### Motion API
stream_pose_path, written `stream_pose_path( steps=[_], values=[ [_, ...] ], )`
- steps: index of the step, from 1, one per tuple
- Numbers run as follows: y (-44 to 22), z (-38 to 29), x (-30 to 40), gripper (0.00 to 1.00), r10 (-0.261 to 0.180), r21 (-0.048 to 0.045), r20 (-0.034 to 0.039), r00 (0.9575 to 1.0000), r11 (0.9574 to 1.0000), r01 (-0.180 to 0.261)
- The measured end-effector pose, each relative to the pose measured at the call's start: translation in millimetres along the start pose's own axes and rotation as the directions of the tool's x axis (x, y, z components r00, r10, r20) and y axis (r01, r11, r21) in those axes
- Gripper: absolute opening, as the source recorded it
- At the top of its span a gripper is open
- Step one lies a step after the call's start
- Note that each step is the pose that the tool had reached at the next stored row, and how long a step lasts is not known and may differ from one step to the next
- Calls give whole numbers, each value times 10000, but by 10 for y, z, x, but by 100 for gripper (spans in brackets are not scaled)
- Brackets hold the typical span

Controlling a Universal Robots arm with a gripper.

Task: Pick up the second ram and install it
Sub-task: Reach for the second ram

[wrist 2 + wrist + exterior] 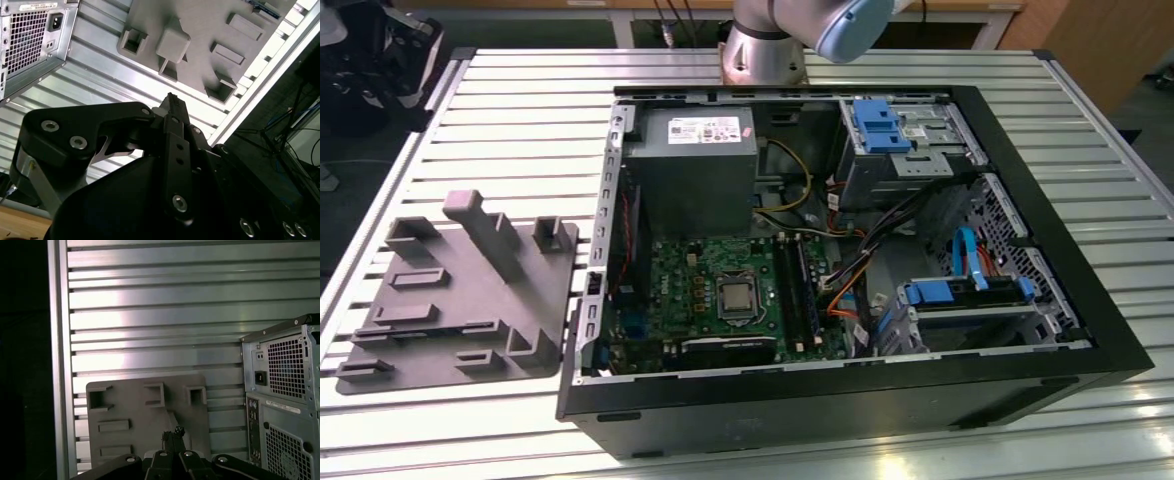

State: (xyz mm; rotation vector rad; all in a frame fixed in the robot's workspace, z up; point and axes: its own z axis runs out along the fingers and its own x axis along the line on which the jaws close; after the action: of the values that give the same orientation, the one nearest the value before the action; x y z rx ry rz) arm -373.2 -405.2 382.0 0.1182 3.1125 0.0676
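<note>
Black 2nd ram (797, 287) well apart frm pincer (171, 101)

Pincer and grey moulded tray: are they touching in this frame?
Apart. In the first wrist view the pincer hangs high over the grey moulded tray, whose visible part lies far beneath it on the slatted table.

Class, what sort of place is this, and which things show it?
Probably a robotics lab bench: a robot arm behind an open computer case on a slatted metal table, a grey moulded tray beside it.
</note>
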Motion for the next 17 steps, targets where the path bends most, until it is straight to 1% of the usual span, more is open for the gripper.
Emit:
stream_pose_path(
  steps=[9,17],
  values=[
    [-51,4,19,11,-1,0,-1,10000,10000,1],
    [-83,10,39,11,-1,0,0,10000,10000,1]
  ],
)
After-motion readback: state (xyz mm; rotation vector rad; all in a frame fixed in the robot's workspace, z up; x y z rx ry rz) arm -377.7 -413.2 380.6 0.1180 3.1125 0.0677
